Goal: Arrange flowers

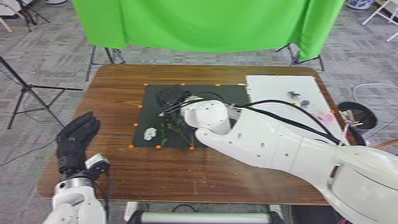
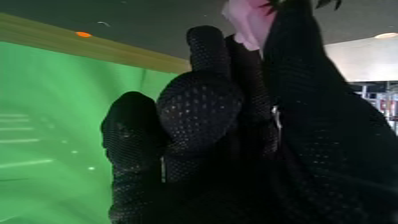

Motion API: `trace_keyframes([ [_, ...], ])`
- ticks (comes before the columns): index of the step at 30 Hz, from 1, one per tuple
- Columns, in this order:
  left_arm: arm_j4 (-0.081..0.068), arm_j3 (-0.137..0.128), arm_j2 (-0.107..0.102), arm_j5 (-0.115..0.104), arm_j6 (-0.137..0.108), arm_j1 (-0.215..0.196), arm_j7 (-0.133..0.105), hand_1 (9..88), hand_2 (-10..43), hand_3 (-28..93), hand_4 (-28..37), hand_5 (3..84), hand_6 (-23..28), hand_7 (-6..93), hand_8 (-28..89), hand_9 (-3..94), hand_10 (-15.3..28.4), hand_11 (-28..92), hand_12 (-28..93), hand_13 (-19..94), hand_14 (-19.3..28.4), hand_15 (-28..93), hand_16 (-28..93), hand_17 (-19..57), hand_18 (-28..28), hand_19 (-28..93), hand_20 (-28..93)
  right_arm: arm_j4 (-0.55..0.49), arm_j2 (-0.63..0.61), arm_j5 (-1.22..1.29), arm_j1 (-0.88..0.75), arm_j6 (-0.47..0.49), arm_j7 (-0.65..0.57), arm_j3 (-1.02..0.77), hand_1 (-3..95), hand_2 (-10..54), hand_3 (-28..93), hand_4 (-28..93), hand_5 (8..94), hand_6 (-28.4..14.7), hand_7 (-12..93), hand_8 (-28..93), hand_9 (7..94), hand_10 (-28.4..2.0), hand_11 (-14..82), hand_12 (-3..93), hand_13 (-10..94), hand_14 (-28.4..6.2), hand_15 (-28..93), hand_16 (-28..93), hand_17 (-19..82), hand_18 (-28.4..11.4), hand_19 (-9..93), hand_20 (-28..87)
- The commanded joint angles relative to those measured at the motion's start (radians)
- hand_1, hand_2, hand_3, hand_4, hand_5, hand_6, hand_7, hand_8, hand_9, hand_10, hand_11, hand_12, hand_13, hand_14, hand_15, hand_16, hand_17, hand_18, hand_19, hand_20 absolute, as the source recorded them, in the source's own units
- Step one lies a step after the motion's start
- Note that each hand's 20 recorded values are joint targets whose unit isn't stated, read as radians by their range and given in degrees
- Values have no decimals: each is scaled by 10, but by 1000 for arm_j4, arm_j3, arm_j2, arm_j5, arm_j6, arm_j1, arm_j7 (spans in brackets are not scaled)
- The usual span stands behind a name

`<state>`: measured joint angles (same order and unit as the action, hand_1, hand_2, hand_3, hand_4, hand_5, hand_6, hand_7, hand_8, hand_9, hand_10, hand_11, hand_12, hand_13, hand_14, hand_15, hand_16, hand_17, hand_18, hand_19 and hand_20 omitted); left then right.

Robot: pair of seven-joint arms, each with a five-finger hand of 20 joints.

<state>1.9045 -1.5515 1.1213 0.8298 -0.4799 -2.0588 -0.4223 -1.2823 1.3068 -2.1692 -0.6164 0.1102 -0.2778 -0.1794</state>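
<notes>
One table (image 1: 178,172), one mat (image 1: 234,92), at least one flower (image 2: 248,21).

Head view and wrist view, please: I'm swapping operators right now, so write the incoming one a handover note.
Left hand: open, waiting over the table's left side.
Right hand: at work over the black mat, a pink flower right at it; whether gripped, I can't tell.
Things: green stems on the mat, small bluish pieces on the white sheet.
Done: no finished arrangement can be confirmed.
Left: probably settle the pink flower, then arrange the rest.
</notes>
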Motion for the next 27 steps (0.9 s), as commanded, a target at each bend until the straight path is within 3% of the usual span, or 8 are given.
trace_keyframes([
  [1,9,3,3,-1,8,-9,13,511,130,680,-158,514,30,204,-38,462,134,252,87,439,132,214,-44,263,118,72,332,14,20,4,30,-24,-15,-15,447,-95,718,-194,589,46,215,-97,707,-116,138,167,865,-28,606,324,600,-131,932,518],
  [7,13,10,0,0,7,-12,18,509,128,680,-159,515,30,205,-37,463,134,251,87,440,133,215,-45,262,118,72,330,-15,13,18,22,-38,-47,-4,430,-87,704,-193,588,40,220,-81,708,-116,138,169,862,-33,606,324,596,-135,932,520],
  [18,5,6,-1,6,24,-3,40,507,126,683,-162,515,30,203,-37,465,134,251,87,441,134,219,-46,260,119,72,329,-90,-34,103,50,-24,-87,-29,382,-81,707,-172,585,29,201,-117,709,-121,137,170,863,-38,603,322,592,-141,932,523],
  [27,16,-13,-3,13,25,-25,52,505,125,683,-160,517,29,202,-37,465,134,251,87,442,134,220,-46,259,119,72,328,-350,-279,177,131,14,-99,-118,352,-82,703,-165,574,18,185,-112,688,-128,130,170,859,-45,592,320,585,-149,932,522],
])
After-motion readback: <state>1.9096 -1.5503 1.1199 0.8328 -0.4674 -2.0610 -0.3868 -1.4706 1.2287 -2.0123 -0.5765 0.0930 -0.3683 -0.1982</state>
